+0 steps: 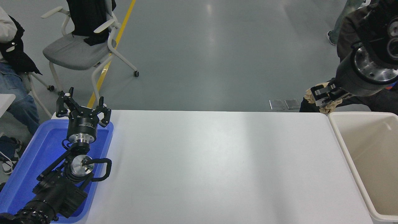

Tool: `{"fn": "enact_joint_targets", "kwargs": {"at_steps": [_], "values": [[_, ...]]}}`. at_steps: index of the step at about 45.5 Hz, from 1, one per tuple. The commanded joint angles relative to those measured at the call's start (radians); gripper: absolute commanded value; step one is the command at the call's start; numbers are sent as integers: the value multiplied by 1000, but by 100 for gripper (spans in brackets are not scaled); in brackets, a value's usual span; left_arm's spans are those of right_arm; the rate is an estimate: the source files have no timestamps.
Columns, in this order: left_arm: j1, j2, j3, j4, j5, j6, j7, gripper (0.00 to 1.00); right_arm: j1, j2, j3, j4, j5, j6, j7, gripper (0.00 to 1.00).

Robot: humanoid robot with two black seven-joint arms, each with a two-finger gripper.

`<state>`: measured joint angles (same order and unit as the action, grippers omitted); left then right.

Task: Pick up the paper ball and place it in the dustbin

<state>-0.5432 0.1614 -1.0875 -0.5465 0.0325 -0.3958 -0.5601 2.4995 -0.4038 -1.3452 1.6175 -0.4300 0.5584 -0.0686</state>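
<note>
My right gripper (323,98) is shut on the tan-brown paper ball (311,95) and holds it high in the air, just past the table's far right corner. The wad shows on both sides of the fingers. The cream-beige dustbin (348,149) stands at the table's right end, below and to the right of the gripper. Its inside looks bare. My left arm is parked at the lower left, with its gripper (82,107) open over the blue tray.
A shallow blue tray (28,165) sits at the table's left end under the left arm. A person in dark clothes (348,34) stands behind my right arm at the top right. A grey chair (77,53) and a seated person are at the top left.
</note>
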Motion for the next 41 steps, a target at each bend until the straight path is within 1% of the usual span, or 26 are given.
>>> {"fn": "enact_joint_targets", "kwargs": {"at_steps": [1,6,7,10,15,18,22,26,34,38,41], "values": [[0,0,0,0,0,0,-1,99,-123,-202,-61,-128,-196,-5,1,0],[0,0,0,0,0,0,0,99,-227,-337,-52,-240,-288,-3,4,0],[0,0,0,-1,0,0,-1,99,-290,-395,-36,-302,-327,-5,6,0],[0,0,0,0,0,0,-1,99,-391,-466,14,-393,-358,-11,7,0],[0,0,0,0,0,0,-1,99,-640,-550,191,-553,-368,-51,7,0],[0,0,0,0,0,0,-1,99,-816,-563,323,-640,-368,-75,7,0],[0,0,0,0,0,0,-1,99,-1052,-560,518,-760,-368,-109,7,0],[0,0,0,-1,0,0,-1,99,-1276,-529,707,-881,-369,-166,7,0],[0,0,0,0,0,0,-1,99,-1593,-347,965,-1168,-368,-285,13,0],[-1,0,0,0,0,0,-1,99,-1700,-265,1014,-1261,-366,-363,21,0],[-1,0,0,0,0,0,-1,99,-1755,-228,1018,-1291,-366,-429,21,0]]}}
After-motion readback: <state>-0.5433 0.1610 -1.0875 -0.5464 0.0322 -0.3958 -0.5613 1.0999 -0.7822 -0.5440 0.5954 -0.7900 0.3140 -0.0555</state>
